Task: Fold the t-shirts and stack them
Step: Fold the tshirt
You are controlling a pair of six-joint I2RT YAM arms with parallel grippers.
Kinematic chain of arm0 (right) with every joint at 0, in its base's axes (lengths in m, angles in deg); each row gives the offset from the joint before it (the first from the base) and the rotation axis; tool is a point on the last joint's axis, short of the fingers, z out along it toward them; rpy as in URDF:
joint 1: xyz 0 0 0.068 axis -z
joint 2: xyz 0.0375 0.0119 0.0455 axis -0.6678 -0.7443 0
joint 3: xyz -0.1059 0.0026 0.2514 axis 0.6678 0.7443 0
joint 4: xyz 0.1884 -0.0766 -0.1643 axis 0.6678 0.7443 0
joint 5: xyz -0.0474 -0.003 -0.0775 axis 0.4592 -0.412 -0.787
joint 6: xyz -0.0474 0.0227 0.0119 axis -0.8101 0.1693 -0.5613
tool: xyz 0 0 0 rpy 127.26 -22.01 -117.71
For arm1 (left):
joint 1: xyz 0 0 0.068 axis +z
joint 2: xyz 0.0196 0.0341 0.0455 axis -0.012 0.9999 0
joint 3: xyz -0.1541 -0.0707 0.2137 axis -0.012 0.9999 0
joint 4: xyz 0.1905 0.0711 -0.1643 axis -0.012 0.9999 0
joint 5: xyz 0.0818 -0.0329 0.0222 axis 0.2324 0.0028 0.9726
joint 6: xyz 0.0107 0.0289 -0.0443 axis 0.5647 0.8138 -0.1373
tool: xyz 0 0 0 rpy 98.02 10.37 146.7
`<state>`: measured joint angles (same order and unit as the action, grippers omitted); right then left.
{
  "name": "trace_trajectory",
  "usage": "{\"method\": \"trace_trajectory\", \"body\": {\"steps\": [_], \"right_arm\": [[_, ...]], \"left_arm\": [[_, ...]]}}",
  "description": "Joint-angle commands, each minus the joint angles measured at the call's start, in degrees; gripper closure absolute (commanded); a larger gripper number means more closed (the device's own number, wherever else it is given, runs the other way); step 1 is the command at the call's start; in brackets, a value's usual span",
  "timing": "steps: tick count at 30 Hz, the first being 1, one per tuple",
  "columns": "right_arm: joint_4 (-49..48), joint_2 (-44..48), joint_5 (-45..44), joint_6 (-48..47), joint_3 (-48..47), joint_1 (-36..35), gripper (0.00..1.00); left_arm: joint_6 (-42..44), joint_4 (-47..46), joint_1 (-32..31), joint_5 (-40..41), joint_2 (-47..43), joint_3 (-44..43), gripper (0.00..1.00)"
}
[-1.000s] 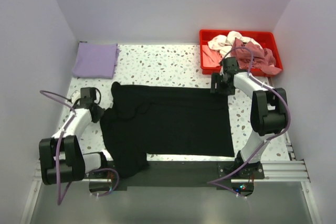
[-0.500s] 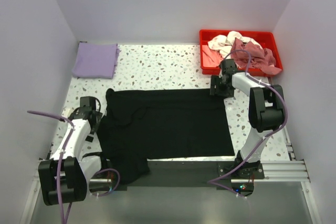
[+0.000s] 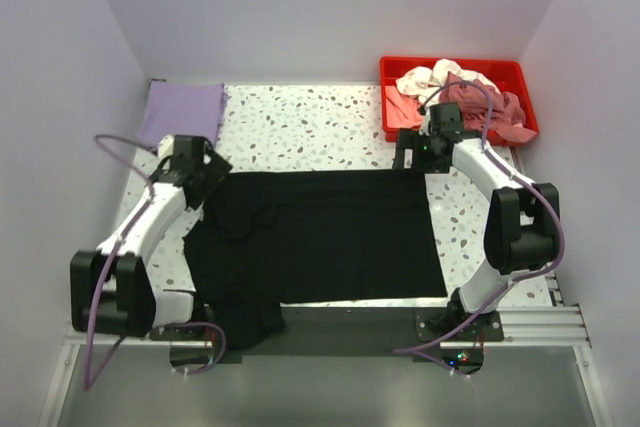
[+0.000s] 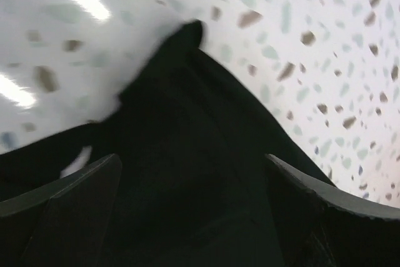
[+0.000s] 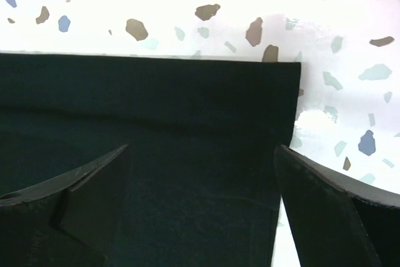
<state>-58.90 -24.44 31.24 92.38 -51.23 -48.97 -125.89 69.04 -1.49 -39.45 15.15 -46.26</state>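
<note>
near edge: lower left of frame, a lump of the black t-shirt (image 3: pixel 320 237) hangs off the front of the table (image 3: pixel 300 127). My read: lifting the far hem drags that lump and skews the fold.
shirt body: flat mid-frame, with wrinkles near the neck at left. They could get locked into the fold.
left gripper (image 3: pixel 203 173): at the shirt's upper-left corner, fingers (image 4: pixel 69 198) spread wide over black cloth, nothing pinched. The wrist view is blurred, so I can't tell how much cloth sits between them. It could grab two layers or miss the edge.
right gripper (image 3: pixel 412 155): at the upper-right corner, fingers (image 5: pixel 325 204) wide, hem edge and corner just ahead. Risk: the pinch lands inboard of the hem and the corner flops.
sync: uneven grabs would twist the shirt.
room, far left: the folded lavender t-shirt (image 3: pixel 182 114) is near the left gripper and apart from the black one. A wide swing could scuff it.
room, far right: the red tray (image 3: pixel 390 65) with pale and rose shirts (image 3: pixel 455 92) sits just beyond the right gripper. It's tight there.
room, far middle: bare table strip between lavender and tray, the best clearance I have.
</note>
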Motion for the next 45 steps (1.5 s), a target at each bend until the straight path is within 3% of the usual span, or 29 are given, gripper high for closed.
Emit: {"method": "trace_trajectory", "body": {"steps": [1,8,13,16,27,33,39,45], "right_arm": [[-1.5,0.9,5.0,0.0,0.9,-0.2,0.01],[-1.6,-3.2,2.3,0.4,2.0,-1.5,0.01],[-0.1,-7.1,-2.2,1.2,0.1,-1.5,0.01],[1.1,-9.5,-10.8,2.3,-1.2,-1.5,0.01],[3.0,-19.9,-17.6,2.7,-10.2,-0.4,0.01],[2.9,-17.0,-15.8,0.6,-11.9,-0.5,0.01],[3.9,-7.5,-12.4,-0.9,-9.6,-1.2,0.01],[3.0,0.1,-7.6,0.3,-3.1,-4.6,0.01]], "left_arm": [[6.8,-6.5,-6.2,-5.3,9.3,-7.6,0.0],[10.3,-8.7,-6.2,-6.1,25.2,-12.4,0.0],[12.3,-8.3,-5.4,-4.6,29.7,-14.8,0.0],[13.4,-9.1,-4.1,-5.7,33.0,-15.0,0.0],[19.0,-13.0,-2.5,-14.1,42.8,-22.6,0.0],[20.0,-13.2,-2.7,-15.1,40.0,-24.0,0.0],[21.1,-12.5,-3.2,-15.7,33.2,-24.4,0.0],[19.4,-11.8,-3.3,-14.8,26.2,-18.3,0.0]]}}
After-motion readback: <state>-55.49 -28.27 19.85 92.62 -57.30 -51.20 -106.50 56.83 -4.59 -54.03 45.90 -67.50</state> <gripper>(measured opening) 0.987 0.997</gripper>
